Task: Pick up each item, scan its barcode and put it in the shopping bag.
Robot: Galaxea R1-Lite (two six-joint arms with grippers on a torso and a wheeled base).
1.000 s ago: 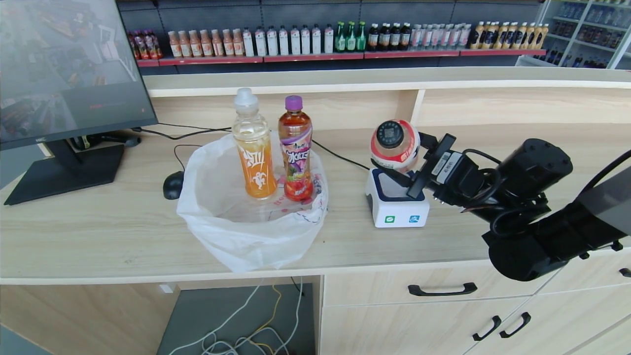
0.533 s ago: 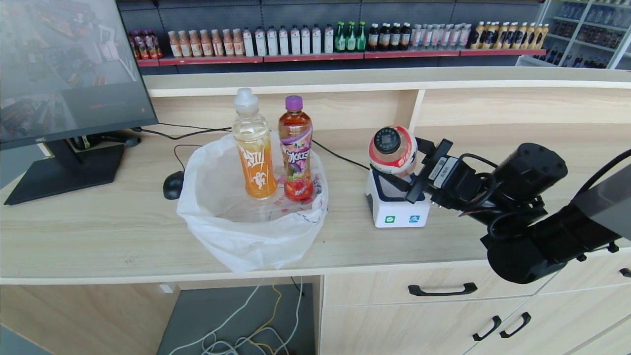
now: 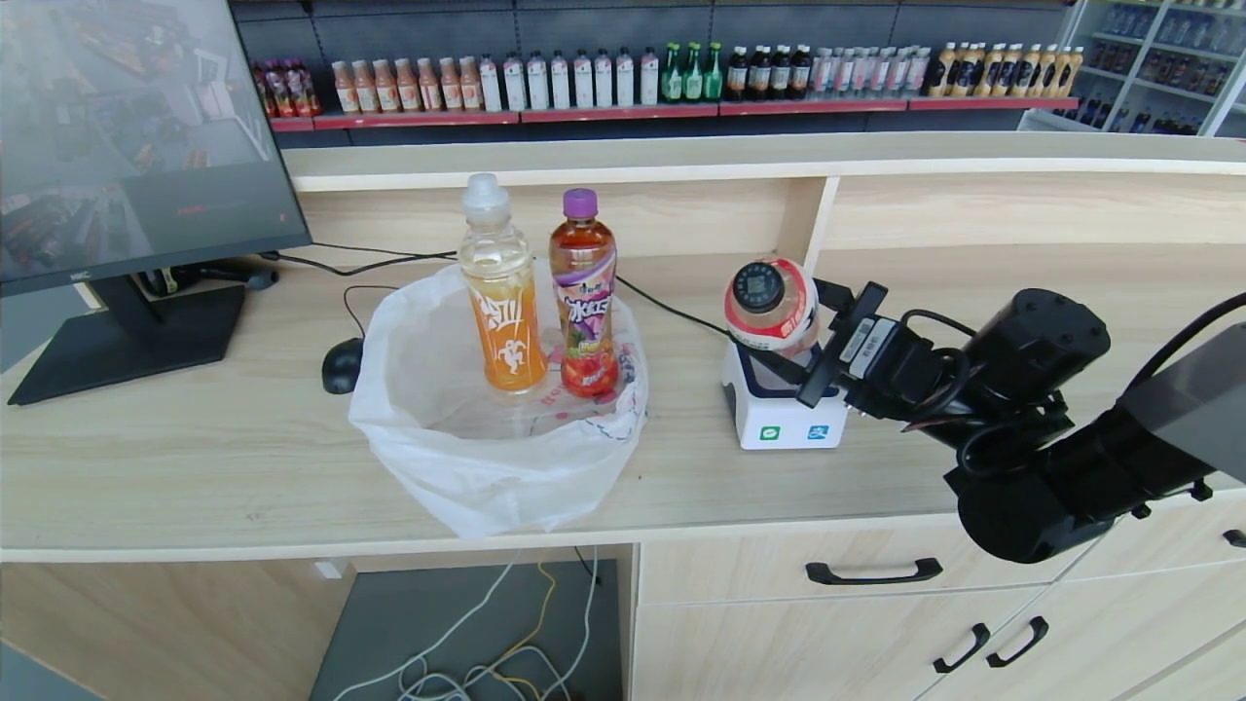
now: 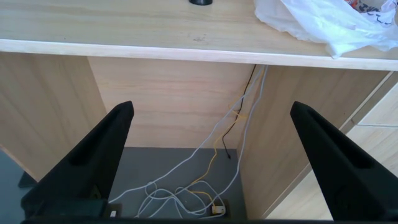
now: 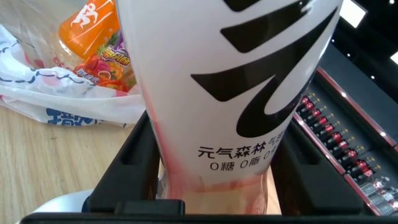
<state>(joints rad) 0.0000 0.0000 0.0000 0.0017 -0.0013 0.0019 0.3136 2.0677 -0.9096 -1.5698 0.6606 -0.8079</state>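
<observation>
My right gripper (image 3: 790, 336) is shut on a white and red bottle (image 3: 771, 303), held on its side with its dark cap end toward me, just above the white scanner box (image 3: 782, 414). In the right wrist view the bottle (image 5: 230, 93) sits between the two black fingers (image 5: 134, 155). The white shopping bag (image 3: 496, 428) stands open on the counter to the left of the scanner. In it stand an orange drink bottle (image 3: 500, 292) and a red drink bottle with a purple cap (image 3: 584, 297). My left gripper (image 4: 211, 162) hangs open in front of the counter edge, a little above the counter's height, holding nothing.
A monitor (image 3: 127, 146) stands at the far left with a black mouse (image 3: 342, 365) beside the bag. Cables (image 3: 672, 307) run behind the bag and scanner. A raised wooden ledge (image 3: 759, 156) backs the counter. Drawers (image 3: 876, 574) lie below at the right.
My right gripper has carried the white and red bottle slightly down and to the left, closer over the scanner box. The bag and its two bottles have not moved.
</observation>
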